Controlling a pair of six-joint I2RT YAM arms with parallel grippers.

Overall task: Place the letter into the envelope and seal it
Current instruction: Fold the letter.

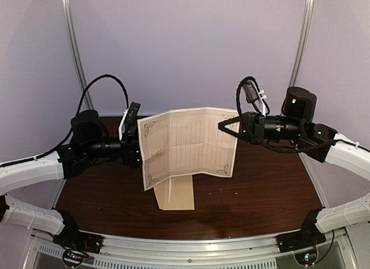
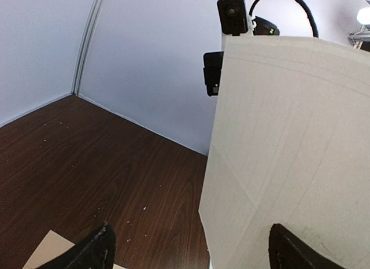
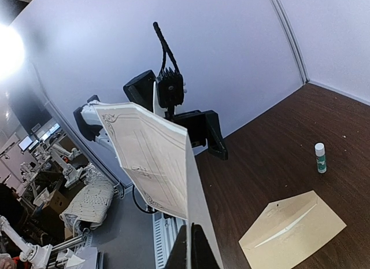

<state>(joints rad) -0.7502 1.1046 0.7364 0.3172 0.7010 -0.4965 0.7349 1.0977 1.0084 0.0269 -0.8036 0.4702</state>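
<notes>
The letter [image 1: 188,144], a cream sheet with a dark ornate border, hangs upright in the air, bent along a vertical fold. My right gripper [image 1: 222,127] is shut on its right edge; in the right wrist view the fingers [image 3: 186,250] pinch the sheet [image 3: 153,159] edge-on. My left gripper [image 1: 137,144] stands open at the sheet's left edge. In the left wrist view, that gripper's [image 2: 196,251] wide-apart fingers [image 2: 98,251] have the letter's plain back [image 2: 289,153] reaching into the gap between them. The tan envelope [image 1: 176,194] lies flat on the table below, flap open [image 3: 292,231].
A small white glue stick [image 3: 319,157] with a green label stands on the dark wooden table [image 1: 266,194] beyond the envelope. A corner of the envelope [image 2: 49,251] shows beside the left finger. Pale walls close the back and sides.
</notes>
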